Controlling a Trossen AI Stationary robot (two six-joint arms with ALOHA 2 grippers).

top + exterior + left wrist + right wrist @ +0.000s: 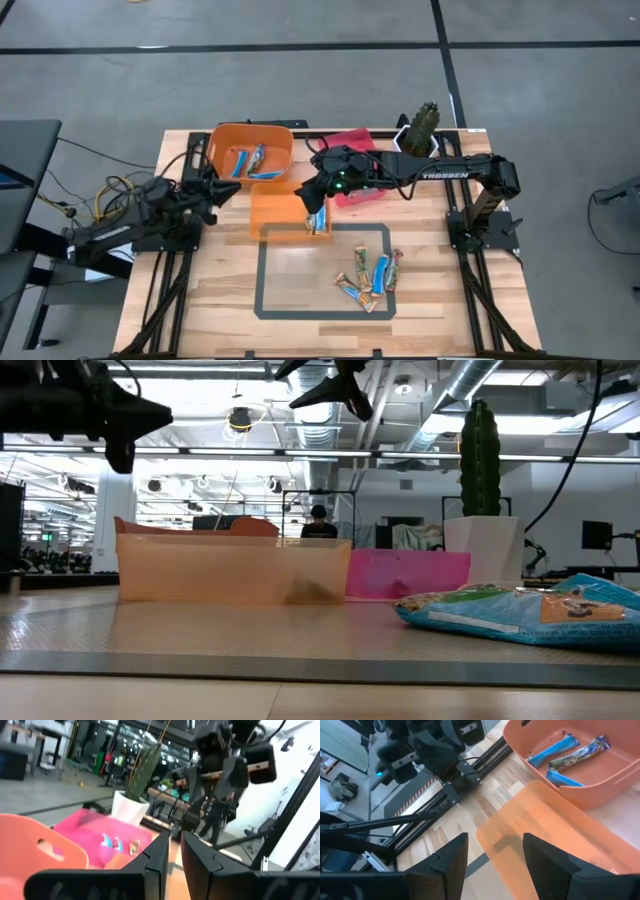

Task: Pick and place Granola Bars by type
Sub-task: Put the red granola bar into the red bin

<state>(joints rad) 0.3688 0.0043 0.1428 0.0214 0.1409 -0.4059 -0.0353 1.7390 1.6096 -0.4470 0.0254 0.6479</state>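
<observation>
Several granola bars [370,277] lie in a loose heap inside the grey taped rectangle, close up in the low view [520,610]. Three more, blue and multicoloured, lie in the round orange bin [250,150] [570,757]. Two bars rest at the right end of the clear orange bin [278,215] [545,840]. My right gripper [312,198] [495,840] hangs open above that bin, with nothing between its fingers. My left gripper [222,187] [174,845] waits shut to the left of both orange bins, well above the table.
A pink bin [362,170] [405,572] holding bars [112,841] sits under my right arm. A cactus in a white pot [420,128] [480,510] stands at the far right corner. Bare wood lies left of the heap inside the tape. A person [318,520] stands in the room behind.
</observation>
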